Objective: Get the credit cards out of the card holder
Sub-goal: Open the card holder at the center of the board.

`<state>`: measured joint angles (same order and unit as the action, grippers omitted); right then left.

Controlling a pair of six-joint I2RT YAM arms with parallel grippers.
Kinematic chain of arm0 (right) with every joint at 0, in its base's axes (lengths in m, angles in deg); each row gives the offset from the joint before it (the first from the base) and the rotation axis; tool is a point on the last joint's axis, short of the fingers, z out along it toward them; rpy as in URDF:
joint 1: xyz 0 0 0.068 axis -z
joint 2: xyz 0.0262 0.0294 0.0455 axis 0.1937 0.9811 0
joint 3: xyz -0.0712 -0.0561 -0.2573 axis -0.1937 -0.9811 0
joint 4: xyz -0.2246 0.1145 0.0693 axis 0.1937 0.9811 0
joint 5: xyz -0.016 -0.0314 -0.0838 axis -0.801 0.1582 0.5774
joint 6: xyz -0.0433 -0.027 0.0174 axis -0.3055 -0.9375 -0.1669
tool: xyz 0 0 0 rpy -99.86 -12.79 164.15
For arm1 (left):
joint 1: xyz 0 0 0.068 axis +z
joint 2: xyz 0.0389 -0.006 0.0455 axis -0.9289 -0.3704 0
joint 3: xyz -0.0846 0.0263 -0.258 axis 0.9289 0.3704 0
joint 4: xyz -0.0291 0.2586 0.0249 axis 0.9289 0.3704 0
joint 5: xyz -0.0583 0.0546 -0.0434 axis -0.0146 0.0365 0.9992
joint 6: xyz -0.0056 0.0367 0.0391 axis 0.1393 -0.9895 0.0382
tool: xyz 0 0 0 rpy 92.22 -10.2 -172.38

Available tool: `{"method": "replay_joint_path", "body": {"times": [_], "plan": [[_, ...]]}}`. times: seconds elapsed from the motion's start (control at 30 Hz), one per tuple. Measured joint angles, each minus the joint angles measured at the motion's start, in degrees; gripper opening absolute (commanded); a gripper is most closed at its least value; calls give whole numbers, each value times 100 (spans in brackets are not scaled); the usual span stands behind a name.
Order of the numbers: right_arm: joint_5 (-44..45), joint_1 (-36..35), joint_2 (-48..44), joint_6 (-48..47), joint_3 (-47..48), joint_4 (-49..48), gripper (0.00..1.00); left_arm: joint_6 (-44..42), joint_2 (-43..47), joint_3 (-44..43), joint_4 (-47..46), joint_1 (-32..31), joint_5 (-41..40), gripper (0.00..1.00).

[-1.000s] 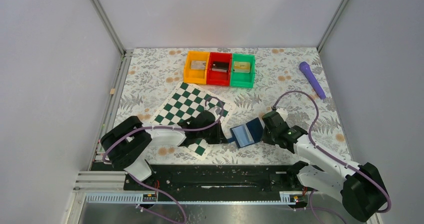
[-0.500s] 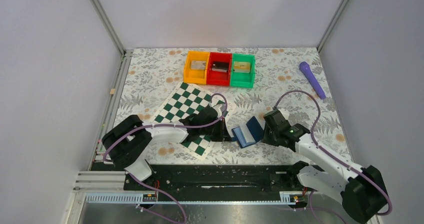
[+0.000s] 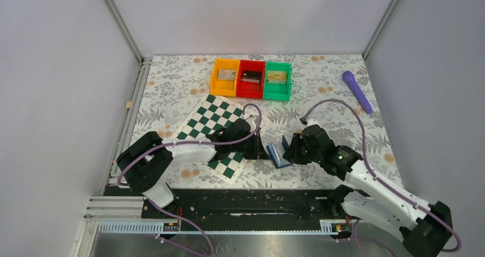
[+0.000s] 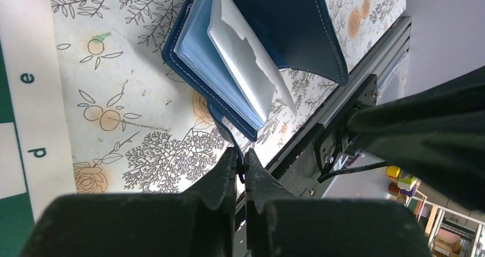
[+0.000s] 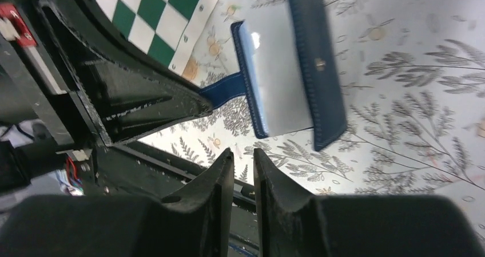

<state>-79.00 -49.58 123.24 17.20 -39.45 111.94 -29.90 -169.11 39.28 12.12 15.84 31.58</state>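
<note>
The card holder, a blue bifold wallet, lies half folded on the flowered table between the two arms. My left gripper is shut on its thin blue strap, and in the left wrist view the fingertips pinch the strap's end. That view shows the blue cover raised over a pale inner sleeve. No credit card shows clearly in the pockets. My right gripper sits just right of the wallet, its fingers nearly together with nothing between them.
A green-and-white chessboard mat lies under the left arm. Orange, red and green bins stand at the back, each with a small flat item inside. A purple wand lies far right. The black base rail runs along the near edge.
The wallet has gone from lying open to half folded. The right arm has swung left toward it and no longer touches its flap. The left gripper, still on the strap, shifted slightly right.
</note>
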Motion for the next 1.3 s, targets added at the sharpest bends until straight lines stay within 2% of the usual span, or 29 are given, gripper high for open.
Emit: {"method": "replay_joint_path", "body": {"times": [0.27,0.73,1.3], "plan": [[208,-763,1088,-118,208,-509,25,17,33,-28,-42,0,50,0],[772,-776,1902,-142,476,-903,25,59,208,7,-243,0,256,0],[1338,-778,2815,-625,678,-791,39,61,210,234,-380,0,280,0]]}}
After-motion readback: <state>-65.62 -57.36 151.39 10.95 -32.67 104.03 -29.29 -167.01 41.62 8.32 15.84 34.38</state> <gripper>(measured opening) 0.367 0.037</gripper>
